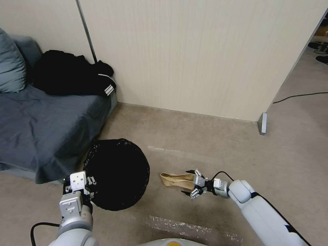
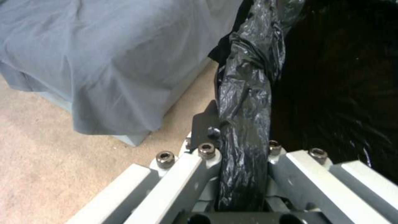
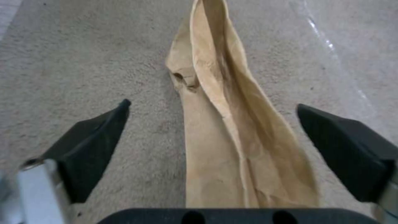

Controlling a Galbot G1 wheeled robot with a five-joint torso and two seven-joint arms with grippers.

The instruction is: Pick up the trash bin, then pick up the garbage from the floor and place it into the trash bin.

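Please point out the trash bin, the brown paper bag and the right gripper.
trash bin (image 1: 118, 177): head view, on its black liner.
brown paper bag (image 3: 232, 130): right wrist view, on its creased middle.
right gripper (image 1: 187, 181): head view, midway between its open fingers.

Black-lined trash bin (image 1: 118, 172) beside flattened brown paper bag (image 1: 176, 179)

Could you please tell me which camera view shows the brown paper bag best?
The right wrist view: the brown paper bag lies lengthwise between the open right gripper. The head view shows it smaller.
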